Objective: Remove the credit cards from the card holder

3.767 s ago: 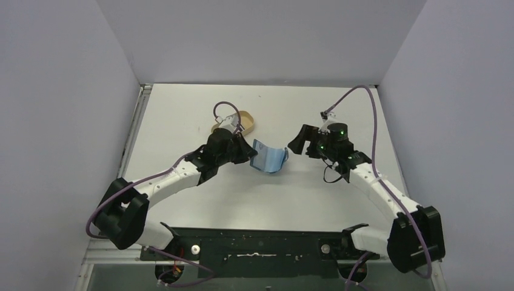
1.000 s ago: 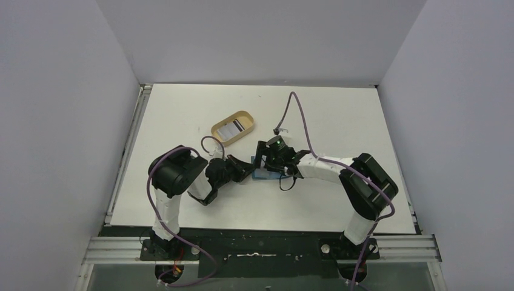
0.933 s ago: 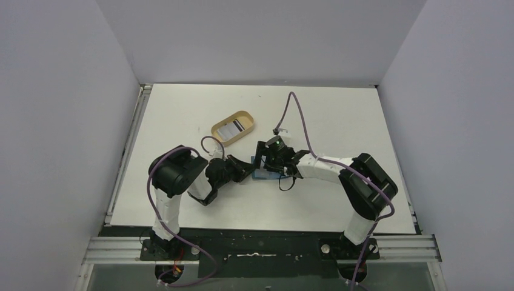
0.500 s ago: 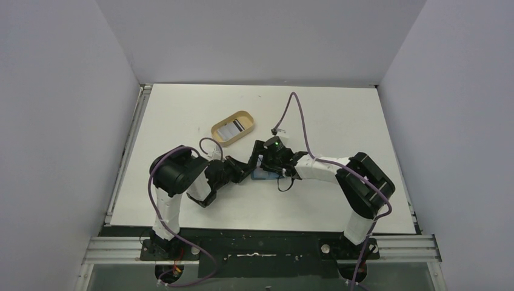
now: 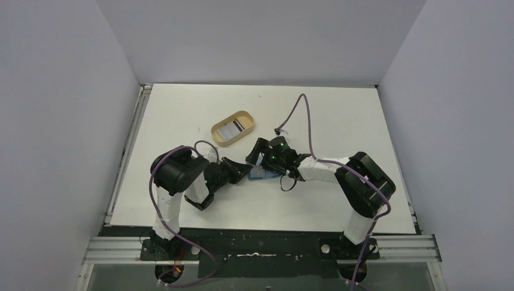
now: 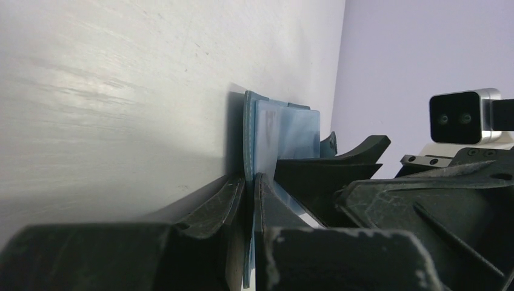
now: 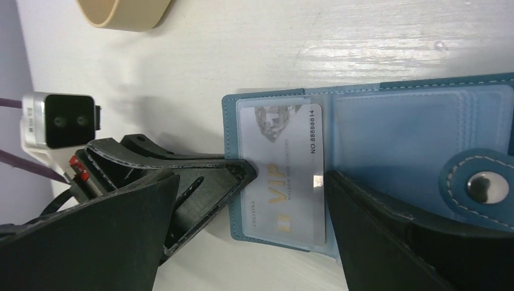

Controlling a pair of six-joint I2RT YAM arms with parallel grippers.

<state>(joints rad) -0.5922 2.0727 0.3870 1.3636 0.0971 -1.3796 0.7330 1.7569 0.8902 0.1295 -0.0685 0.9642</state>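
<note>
The teal card holder lies open and flat on the table, its snap tab at the right. A whitish card with gold "VIP" lettering sits in its clear left pocket. My left gripper is shut on the holder's left edge, and its fingers show in the right wrist view. My right gripper is open, its jaws straddling the VIP card just above the holder. From above, the holder lies between the left gripper and the right gripper. A striped whitish card lies in the tan tray.
The oval tan tray stands on the table behind and to the left of the holder, and its rim shows in the right wrist view. Both arms are folded in close over the table's middle. Grey walls enclose the table.
My right gripper has shifted a little to the left over the holder and its cable has swung right. My left gripper keeps its hold on the holder's edge.
</note>
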